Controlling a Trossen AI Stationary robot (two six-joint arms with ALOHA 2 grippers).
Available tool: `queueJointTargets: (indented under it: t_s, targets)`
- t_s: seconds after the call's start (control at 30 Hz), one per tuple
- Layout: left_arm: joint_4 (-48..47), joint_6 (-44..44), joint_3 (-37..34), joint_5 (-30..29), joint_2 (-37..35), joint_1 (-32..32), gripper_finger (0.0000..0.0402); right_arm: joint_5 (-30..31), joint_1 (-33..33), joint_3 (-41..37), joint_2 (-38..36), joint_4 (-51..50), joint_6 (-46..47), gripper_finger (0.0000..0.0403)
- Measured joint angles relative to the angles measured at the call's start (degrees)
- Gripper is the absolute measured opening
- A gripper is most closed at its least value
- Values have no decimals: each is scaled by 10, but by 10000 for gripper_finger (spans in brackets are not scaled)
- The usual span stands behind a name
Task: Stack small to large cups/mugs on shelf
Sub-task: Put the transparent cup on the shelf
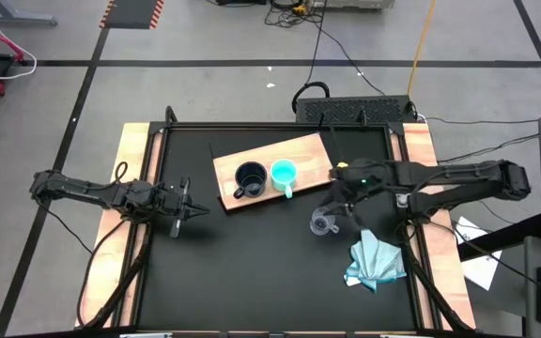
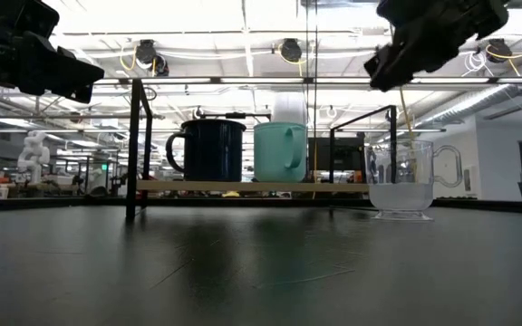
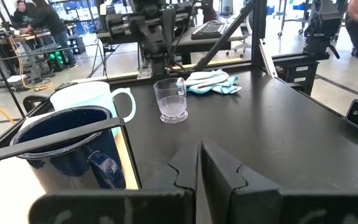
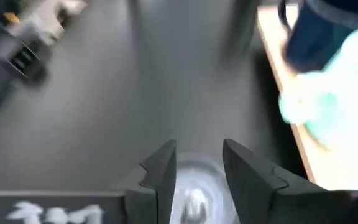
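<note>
The black mug (image 1: 249, 178) and the turquoise mug (image 1: 284, 174) stand upright side by side on the light wooden shelf (image 1: 303, 153), which sits raised on a black frame (image 2: 134, 145). The clear glass cup (image 1: 324, 222) stands on its base on the black tabletop, right of the shelf. My right gripper (image 2: 381, 77) hangs open above the glass cup (image 2: 401, 181), well clear of its rim; in the right wrist view the cup (image 4: 194, 193) shows below the gap between the fingers. My left gripper (image 1: 198, 209) waits shut over the table's left part.
A crumpled light-blue cloth (image 1: 376, 263) lies near the table's right near corner, close to the glass cup. Bare black tabletop (image 1: 252, 272) stretches along the near side. Wooden side rails (image 1: 130, 169) border the table. People show in the room beyond.
</note>
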Motion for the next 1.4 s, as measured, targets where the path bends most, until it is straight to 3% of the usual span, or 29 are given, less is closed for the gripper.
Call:
queueJointTargets:
  t_s: [0.43, 1.4]
  targets:
    - [0, -2, 0, 0, 0, 0, 24, 12, -5, 123, 133, -210, 30, 128]
    - [-9, -2, 0, 1, 0, 0, 24, 57, -20, 124, 233, -213, 63, 128]
